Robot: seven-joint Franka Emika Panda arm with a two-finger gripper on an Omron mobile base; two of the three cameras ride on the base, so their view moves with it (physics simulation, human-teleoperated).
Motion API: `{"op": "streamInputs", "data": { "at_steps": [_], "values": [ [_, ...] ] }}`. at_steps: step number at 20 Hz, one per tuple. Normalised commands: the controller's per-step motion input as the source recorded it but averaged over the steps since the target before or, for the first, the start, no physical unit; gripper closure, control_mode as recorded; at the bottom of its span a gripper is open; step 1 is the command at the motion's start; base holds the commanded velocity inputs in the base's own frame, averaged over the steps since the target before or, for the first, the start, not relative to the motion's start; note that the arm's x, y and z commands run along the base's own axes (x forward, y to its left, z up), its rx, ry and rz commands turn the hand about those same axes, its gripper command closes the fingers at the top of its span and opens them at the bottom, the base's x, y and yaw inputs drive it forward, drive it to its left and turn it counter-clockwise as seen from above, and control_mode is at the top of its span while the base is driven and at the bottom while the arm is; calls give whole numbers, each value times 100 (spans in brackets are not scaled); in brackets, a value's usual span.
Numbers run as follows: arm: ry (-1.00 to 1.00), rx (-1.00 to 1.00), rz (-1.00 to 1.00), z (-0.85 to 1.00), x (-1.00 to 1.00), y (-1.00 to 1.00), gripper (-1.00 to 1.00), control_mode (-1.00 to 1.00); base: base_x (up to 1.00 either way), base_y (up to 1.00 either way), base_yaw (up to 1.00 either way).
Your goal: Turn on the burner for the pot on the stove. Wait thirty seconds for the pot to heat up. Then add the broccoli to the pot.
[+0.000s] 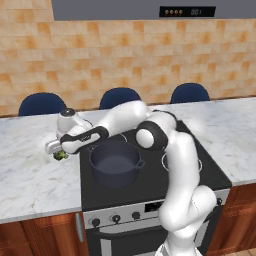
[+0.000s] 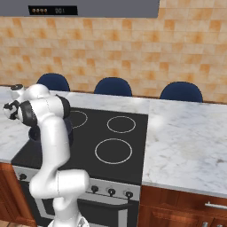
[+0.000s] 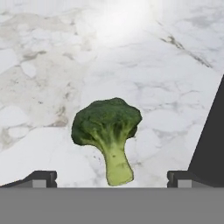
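Note:
The broccoli (image 3: 107,127) lies on the white marble counter left of the stove (image 1: 210,172), a green floret with its pale stalk pointing toward the hand. My gripper (image 3: 111,178) is open just above it, one fingertip (image 3: 43,177) on each side of the stalk and neither touching it. In the left base view the gripper (image 1: 56,151) hangs low over the broccoli (image 1: 61,156), with the arm stretched across the pot (image 1: 115,162). The dark, lidless pot stands on the front left burner. In the right base view the arm hides most of the pot (image 2: 33,133).
The stove's black edge (image 3: 214,144) runs close by on the right of the hand view. Small dark knobs (image 1: 116,218) line the silver front panel. Three blue chair backs (image 1: 119,97) stand behind the counter. Marble counter (image 2: 186,142) spreads to the right of the stove.

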Motion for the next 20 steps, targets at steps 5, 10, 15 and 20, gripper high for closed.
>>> {"op": "streamInputs", "data": {
  "at_steps": [5,10,15,20],
  "values": [
    [0,0,0,-11,18,7,-100,-100,0,0,0],
    [0,0,0,-9,16,5,-100,-100,0,0,0],
    [0,0,0,-12,13,3,-100,-100,0,0,0],
    [0,0,0,-16,8,4,-100,-100,0,0,0]
  ]
}}
